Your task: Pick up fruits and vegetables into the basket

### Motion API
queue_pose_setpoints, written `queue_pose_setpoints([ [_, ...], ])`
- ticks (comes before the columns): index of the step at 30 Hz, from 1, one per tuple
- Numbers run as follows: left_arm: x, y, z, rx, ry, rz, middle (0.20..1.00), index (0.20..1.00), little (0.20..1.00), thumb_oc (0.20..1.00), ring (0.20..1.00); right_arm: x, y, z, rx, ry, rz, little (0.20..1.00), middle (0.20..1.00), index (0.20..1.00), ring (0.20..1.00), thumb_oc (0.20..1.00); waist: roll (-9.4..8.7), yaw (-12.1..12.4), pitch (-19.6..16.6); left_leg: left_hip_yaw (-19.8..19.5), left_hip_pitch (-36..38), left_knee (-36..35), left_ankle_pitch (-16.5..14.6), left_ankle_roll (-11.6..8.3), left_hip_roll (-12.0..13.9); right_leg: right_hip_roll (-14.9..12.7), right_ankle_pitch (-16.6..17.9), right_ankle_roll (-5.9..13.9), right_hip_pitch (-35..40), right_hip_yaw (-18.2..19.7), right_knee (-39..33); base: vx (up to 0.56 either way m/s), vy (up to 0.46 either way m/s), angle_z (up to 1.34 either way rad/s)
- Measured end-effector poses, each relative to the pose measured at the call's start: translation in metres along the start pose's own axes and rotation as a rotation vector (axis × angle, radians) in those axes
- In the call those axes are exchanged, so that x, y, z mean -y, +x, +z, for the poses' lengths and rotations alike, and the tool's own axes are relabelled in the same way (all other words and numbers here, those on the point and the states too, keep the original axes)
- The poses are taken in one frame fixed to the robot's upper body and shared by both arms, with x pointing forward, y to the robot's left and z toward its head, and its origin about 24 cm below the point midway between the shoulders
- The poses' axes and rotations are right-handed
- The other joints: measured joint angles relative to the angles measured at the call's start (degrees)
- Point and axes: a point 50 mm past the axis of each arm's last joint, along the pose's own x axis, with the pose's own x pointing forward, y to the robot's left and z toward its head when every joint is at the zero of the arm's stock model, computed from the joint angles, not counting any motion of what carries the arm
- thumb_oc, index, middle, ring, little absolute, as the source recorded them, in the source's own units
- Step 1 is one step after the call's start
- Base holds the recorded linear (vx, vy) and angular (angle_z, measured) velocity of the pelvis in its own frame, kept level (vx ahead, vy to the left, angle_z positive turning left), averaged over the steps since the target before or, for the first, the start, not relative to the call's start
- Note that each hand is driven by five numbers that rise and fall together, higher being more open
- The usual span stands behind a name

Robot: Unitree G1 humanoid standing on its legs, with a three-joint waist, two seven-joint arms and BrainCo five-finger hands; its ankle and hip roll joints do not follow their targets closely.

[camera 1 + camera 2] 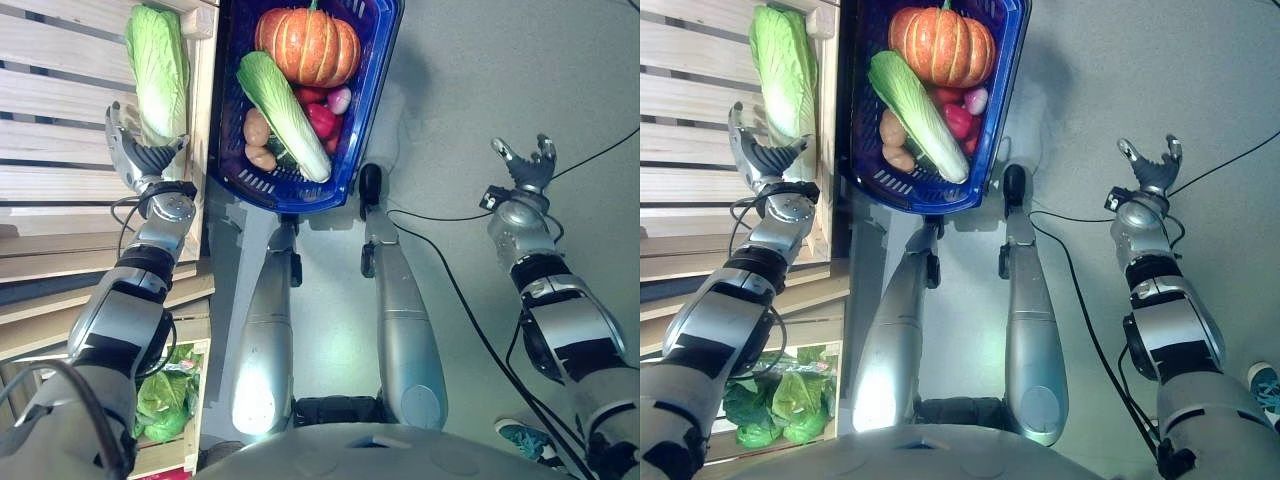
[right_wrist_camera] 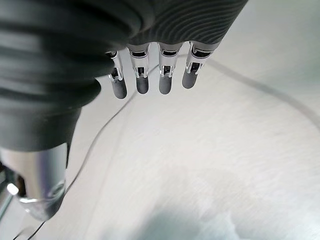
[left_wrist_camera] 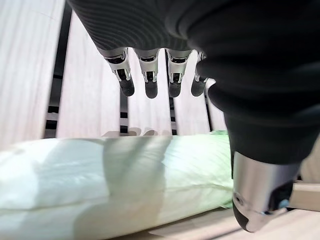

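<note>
The slatted wooden worktop [image 1: 60, 130] takes up the robot's left side, and on its near edge, by the basket, lies one napa cabbage [image 1: 158, 68], lengthwise and still outside the basket. Just to its right the blue plastic basket [image 1: 375, 90] already carries a good load: an orange pumpkin [image 1: 308, 45] at the far end, a second napa cabbage [image 1: 283, 112] laid slantwise across the middle, two potatoes [image 1: 258, 138] against the near-left wall, and some red and pink produce [image 1: 322, 115] tucked beside the cabbage, too crowded to name. Lower down on the left, more leafy greens [image 1: 165, 395] sit in a wooden crate. The left robot hand [image 1: 140, 150] is at the near end of the cabbage on the worktop, its fingers [image 3: 150, 82] straight and spread wide above the slats just left of the leaves with the thumb apart, closed on nothing; whether it touches the cabbage I cannot tell. The right robot hand [image 1: 525, 165] hangs well apart over bare floor, fingers loosely open and empty. I judge the step in hand to be the reach for this cabbage; the next move calls for lowering the hand, curling fingers and thumb round the cabbage's body, then lifting it right over the basket's wall.
</note>
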Motion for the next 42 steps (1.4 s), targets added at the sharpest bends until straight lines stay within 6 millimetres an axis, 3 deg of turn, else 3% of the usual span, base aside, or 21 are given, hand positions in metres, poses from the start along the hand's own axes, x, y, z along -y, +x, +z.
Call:
queue_pose_setpoints([
  [5, -0.003, 0.002, -0.012, -0.083, 0.016, -0.015, 1.0, 1.0, 1.0, 1.0, 1.0, 0.011, 0.0, -0.019, -0.075, -0.025, 0.0, 1.0, 1.0, 1.0, 1.0, 1.0, -0.05, -0.36, 0.0, 0.0, 0.14, 0.02, -0.12, 0.07, 0.03, 0.03, 0.01, 0.01, 0.29, -0.03, -0.26, 0.0, 0.0, 0.0],
  [17, -0.003, 0.001, -0.033, -0.217, 0.029, -0.134, 1.0, 1.0, 1.0, 1.0, 1.0, 0.012, 0.0, -0.024, -0.12, -0.028, 0.03, 1.0, 1.0, 1.0, 1.0, 1.0, -0.17, -1.5, -0.02, 0.07, 0.07, 0.25, -0.34, 0.12, 0.07, 0.15, 0.08, 0.1, 0.32, 0.12, -0.38, 0.0, 0.002, 0.0],
  [33, -0.003, 0.014, -0.023, -0.284, -0.035, -0.202, 1.0, 1.0, 1.0, 1.0, 1.0, 0.004, 0.002, -0.016, -0.133, -0.024, 0.082, 1.0, 1.0, 1.0, 1.0, 1.0, -0.99, -1.72, -0.18, 1.01, -1.11, 0.39, -1.02, 0.39, 0.4, 0.6, 0.59, 0.51, -0.41, 1.12, -1.83, 0.0, 0.006, -0.02],
  [42, -0.006, 0.018, -0.022, -0.325, -0.024, -0.186, 1.0, 1.0, 1.0, 1.0, 1.0, 0.004, 0.0, -0.032, -0.273, 0.031, 0.176, 1.0, 1.0, 1.0, 1.0, 1.0, -1.29, -2.41, -0.25, 0.91, -1.14, 0.54, -1.16, 0.22, 0.55, 0.76, 0.59, 0.52, -0.41, 1.14, -1.72, 0.0, 0.0, 0.0],
])
